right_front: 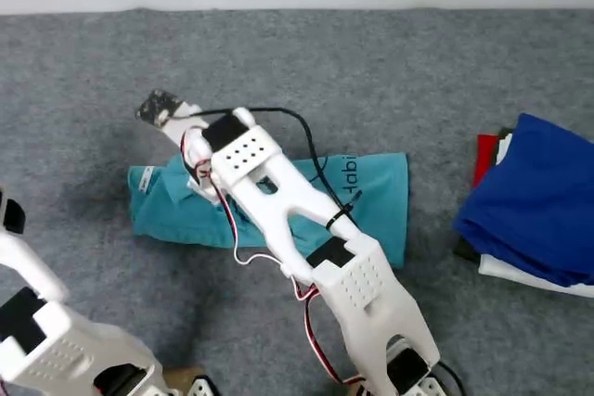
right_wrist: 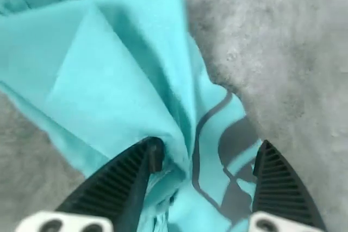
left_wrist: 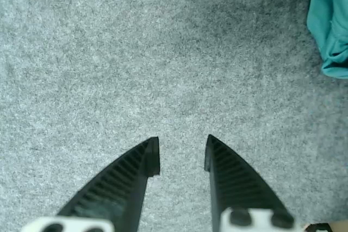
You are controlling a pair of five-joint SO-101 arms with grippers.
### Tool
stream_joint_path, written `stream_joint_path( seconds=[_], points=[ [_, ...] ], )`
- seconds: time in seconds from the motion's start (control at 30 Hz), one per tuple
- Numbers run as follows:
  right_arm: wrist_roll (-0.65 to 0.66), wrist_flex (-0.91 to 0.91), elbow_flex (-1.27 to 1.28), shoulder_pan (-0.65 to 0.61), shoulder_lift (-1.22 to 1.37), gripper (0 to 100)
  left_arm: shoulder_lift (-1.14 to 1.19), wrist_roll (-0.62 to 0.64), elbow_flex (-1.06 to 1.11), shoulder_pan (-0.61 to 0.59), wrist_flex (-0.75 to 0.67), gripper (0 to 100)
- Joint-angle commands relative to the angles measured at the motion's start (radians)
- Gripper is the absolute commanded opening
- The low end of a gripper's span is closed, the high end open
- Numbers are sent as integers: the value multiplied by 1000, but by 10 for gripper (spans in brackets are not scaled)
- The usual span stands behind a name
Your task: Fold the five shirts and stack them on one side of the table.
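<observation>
Well, the right gripper [right_wrist: 210, 150] straddles a bunched fold of the teal shirt [right_front: 371, 197], jaws wide. The left gripper [left_wrist: 182, 153] is part open over grey table [left_wrist: 109, 52] near that shirt; the folded stack [right_front: 534, 201] lies well apart.

we see two arms of white plastic. the right arm [right_front: 297, 220] has flat shells with grids of small round holes, black motor blocks at the joints, and a black cable with thin red and white wires along it. the left arm [right_front: 46, 340] has the same shells and blocks. the left gripper [left_wrist: 182, 156] has black, pointed, ribbed fingers [left_wrist: 125, 183] on white mounts with dark screw holes. the right gripper [right_wrist: 206, 158] looks alike.
</observation>
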Motion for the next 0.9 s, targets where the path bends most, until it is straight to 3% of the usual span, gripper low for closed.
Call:
stream_joint_path(
  seconds=[0.0, 0.13, 0.37, 0.63, 0.87],
  points=[
    [-25, 88, -144, 10, -16, 273, -68, -6, -7, 3, 21, 148],
    [-25, 160, -153, 27, 1, 264, -68, -6, -7, 3, 21, 148],
    [-21, 338, -160, 36, 42, 74, -158, -6, -5, 5, 23, 148],
    [-21, 338, -160, 59, -61, 71, -278, -6, 74, 57, 23, 148],
    [-21, 341, -153, -65, -185, 68, -324, -6, 150, 78, 15, 148]
  ],
)
